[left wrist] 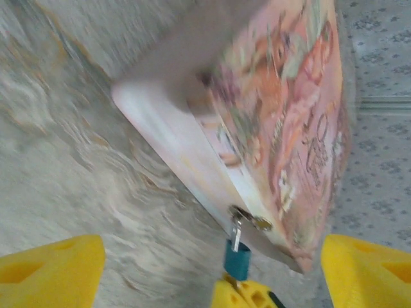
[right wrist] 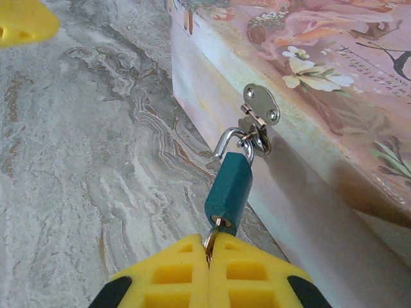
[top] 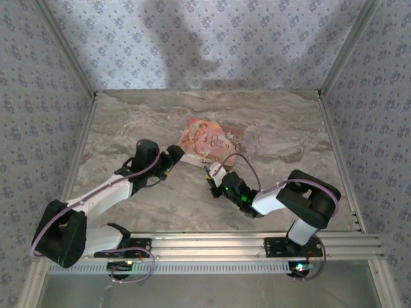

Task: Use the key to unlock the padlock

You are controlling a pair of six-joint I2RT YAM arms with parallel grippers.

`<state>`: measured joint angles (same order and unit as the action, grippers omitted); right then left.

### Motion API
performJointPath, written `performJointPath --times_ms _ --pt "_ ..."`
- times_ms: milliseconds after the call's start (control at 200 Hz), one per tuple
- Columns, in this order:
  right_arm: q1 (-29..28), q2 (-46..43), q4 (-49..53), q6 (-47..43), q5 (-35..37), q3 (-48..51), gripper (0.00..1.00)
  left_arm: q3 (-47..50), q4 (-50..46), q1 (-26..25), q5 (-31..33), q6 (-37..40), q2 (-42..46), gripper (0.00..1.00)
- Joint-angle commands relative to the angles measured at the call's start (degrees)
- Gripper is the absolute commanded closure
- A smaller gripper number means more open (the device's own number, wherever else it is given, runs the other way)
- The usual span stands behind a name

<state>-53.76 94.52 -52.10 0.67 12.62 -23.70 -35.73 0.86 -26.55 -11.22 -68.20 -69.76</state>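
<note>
Right jaws clamp key [right wrist: 215,226] at padlock [right wrist: 229,186] base, shackle [right wrist: 225,139] maybe sprung; left jaws wide apart

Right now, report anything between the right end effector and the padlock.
Only the key. The right end effector is shut on the key seated in the padlock, which hangs from the hasp on the box.

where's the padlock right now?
Right wrist view, centre: padlock hangs from the latch on the pink box, right pincer pinching the key in its underside.
</note>
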Motion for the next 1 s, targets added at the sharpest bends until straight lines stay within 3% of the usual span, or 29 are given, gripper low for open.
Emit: performJointPath --times_ms 0,235,465,734,994 --pt "-0.26 0.39 -0.45 1.04 1.53 -0.09 1.00 -4.77 -7.26 4.32 -2.95 8.78 -0.11 0.11" --pt "-0.29 0.40 0.09 1.01 1.25 -0.46 1.00 -20.36 -15.45 11.16 -6.77 23.53 -11.68 0.08" --pt "-0.27 0.70 0.59 0.77 1.34 -0.91 1.00 -36.33 -20.39 11.82 -6.82 32.28 -26.47 0.08" --pt "-0.68 1.49 0.80 0.90 1.26 -1.66 1.00 -48.82 -20.36 10.49 -13.22 34.91 -40.63 0.08" --pt "-0.83 1.32 1.25 0.71 1.62 -1.64 1.00 -60.25 -25.60 8.62 -12.78 37.35 -49.68 0.08"
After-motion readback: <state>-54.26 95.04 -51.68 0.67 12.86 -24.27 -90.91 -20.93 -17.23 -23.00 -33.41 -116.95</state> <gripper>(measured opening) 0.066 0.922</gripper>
